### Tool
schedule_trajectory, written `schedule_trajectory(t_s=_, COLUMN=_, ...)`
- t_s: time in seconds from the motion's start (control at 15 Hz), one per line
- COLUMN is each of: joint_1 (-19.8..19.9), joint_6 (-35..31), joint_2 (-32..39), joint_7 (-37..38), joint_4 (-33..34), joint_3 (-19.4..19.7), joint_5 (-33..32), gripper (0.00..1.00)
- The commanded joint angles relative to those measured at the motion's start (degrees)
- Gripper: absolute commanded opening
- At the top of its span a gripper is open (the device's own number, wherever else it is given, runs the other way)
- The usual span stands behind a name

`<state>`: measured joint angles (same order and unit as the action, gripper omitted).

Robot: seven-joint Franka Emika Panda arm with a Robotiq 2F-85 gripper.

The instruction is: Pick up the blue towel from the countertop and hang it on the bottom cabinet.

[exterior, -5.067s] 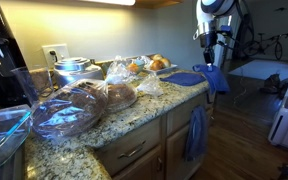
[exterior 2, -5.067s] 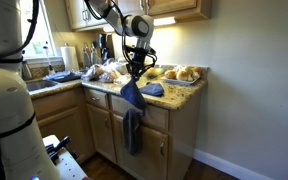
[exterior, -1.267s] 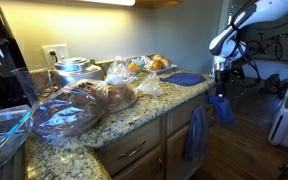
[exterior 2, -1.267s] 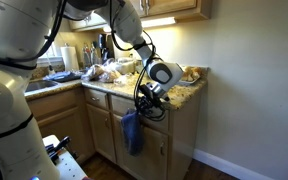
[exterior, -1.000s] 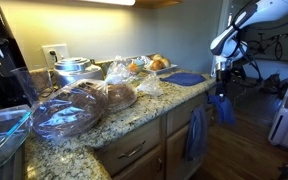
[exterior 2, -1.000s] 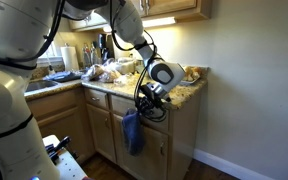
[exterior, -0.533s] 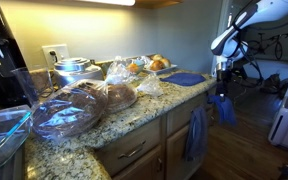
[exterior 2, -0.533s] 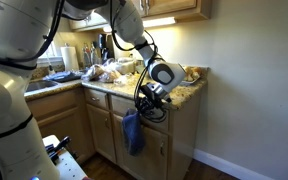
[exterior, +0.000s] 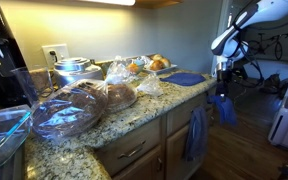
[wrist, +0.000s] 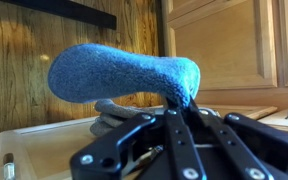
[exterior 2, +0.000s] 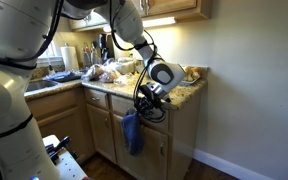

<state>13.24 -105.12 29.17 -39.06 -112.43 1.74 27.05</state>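
Note:
The blue towel (exterior: pixel 223 108) hangs limp from my gripper (exterior: pixel 221 88), which is shut on its top, just off the end of the granite countertop (exterior: pixel 134 115). In an exterior view the gripper (exterior 2: pixel 145 107) holds the towel (exterior 2: pixel 131 131) in front of the bottom cabinet (exterior 2: pixel 179 140), below the countertop (exterior 2: pixel 191 93). In the wrist view the towel (wrist: pixel 114 70) bulges out above the gripper (wrist: pixel 181 104), close to the cabinet's wooden front (wrist: pixel 224 40).
A duller blue towel (exterior: pixel 195 133) hangs on a cabinet front. A flat blue mat (exterior: pixel 185 79), bagged bread (exterior: pixel 74 108) and pots crowd the countertop. A black bar runs along the wooden floor. Open floor lies beyond the cabinet's end.
Since five seconds ago the gripper has carried the towel from countertop height down to the cabinet front. Over the last second nothing has visibly moved.

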Motion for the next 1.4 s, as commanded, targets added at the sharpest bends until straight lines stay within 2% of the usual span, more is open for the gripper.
schedule_trajectory(t_s=0.0, joint_1=1.0, joint_6=-0.1, joint_2=0.6, joint_7=-0.2, joint_4=-3.8, joint_3=-1.2, joint_5=1.6, gripper=0.06)
schedule_trajectory(t_s=0.8, joint_1=0.8, joint_6=2.7, joint_2=1.5, joint_7=-0.5, joint_4=-3.9, joint_3=-1.8, joint_5=1.6, gripper=0.06)
schedule_trajectory(t_s=1.33, joint_1=0.5, joint_6=1.6, joint_2=4.2, joint_7=2.2, joint_4=-1.5, joint_3=-1.2, joint_5=1.5, gripper=0.06)
